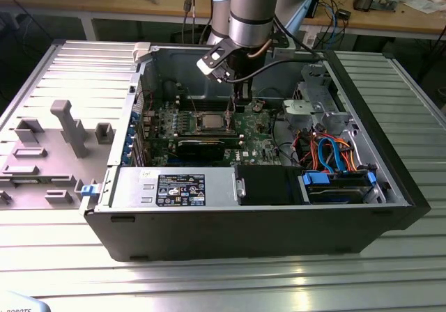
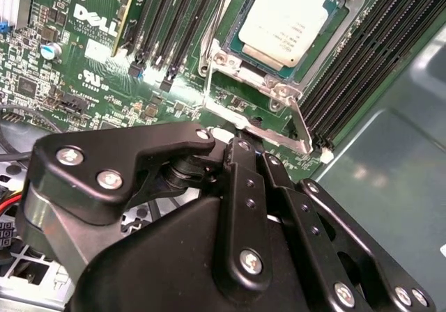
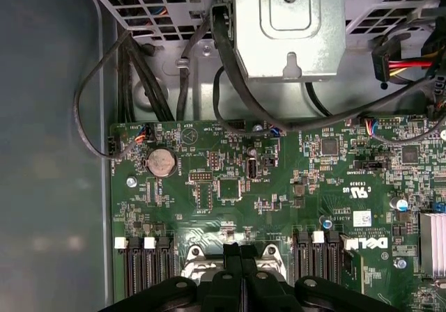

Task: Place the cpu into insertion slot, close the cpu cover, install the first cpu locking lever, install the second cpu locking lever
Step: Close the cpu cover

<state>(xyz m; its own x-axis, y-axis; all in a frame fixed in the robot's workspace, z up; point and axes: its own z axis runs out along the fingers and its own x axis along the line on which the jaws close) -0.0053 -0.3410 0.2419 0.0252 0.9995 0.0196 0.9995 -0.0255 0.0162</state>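
The cpu (image 2: 289, 19) lies flat in the insertion slot (image 2: 221, 60) on the green motherboard (image 1: 261, 145), its silvery top showing through the window of the cpu cover (image 2: 275, 89), which lies down over it. A thin wire locking lever (image 2: 208, 82) runs along one side of the socket, and a flat metal bar (image 2: 301, 127) crosses its near corner. My gripper (image 2: 252, 152) is shut, its black fingertips (image 3: 240, 251) pressed together right at that corner by the lever's end. In the exterior view the gripper (image 1: 241, 105) hangs just to the right of the cpu (image 1: 211, 122).
Long black memory slots (image 2: 174, 19) flank the socket on both sides. A metal drive cage (image 3: 289, 26) with black cables stands beyond the board. Coloured cables (image 1: 327, 152), a power supply (image 1: 174, 186) and the case walls surround the board. A grey fixture plate (image 1: 56, 138) lies outside.
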